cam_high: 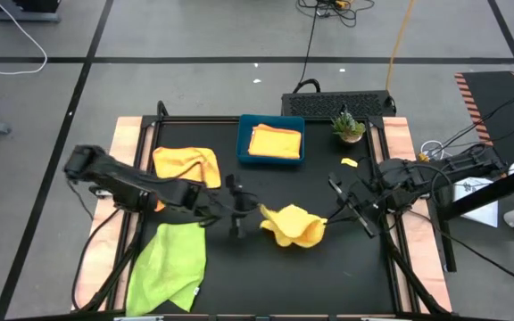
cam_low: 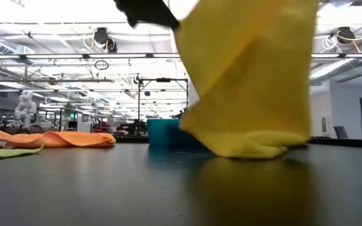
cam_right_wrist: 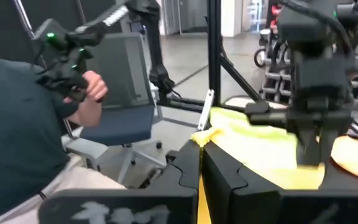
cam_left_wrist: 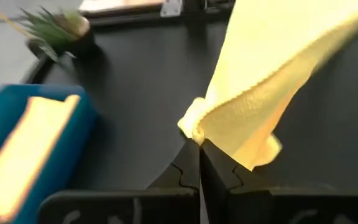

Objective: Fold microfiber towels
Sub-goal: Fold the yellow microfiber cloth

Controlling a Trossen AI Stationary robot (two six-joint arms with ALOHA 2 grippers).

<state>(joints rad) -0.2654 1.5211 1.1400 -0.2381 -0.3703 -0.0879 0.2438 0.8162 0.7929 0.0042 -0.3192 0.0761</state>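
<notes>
Crumpled soft yellow microfiber towel (cam_high: 294, 226) sits mid-counter (cam_high: 266, 276), strung between both claws. Left claw (cam_high: 259, 210) at its 9 o'clock corner, right claw (cam_high: 333, 217) at 3 o'clock; both pinched fully closed on cloth. Long axis runs 9–3. Towel's lower part drags on counter. Open room lies toward 6 o'clock; rigid blue tray (cam_high: 243, 143) at 12, lime green cloth (cam_high: 169, 265) toward 8, so judge lay-out toward 6.

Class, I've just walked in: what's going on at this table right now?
Two robot arms are handling a yellow towel in the middle of the black table. The left pincer and right pincer each pinch a corner, lifting it while its lower edge drags. An orange towel and lime green towel wait; another folded one lies in the blue tray.
</notes>
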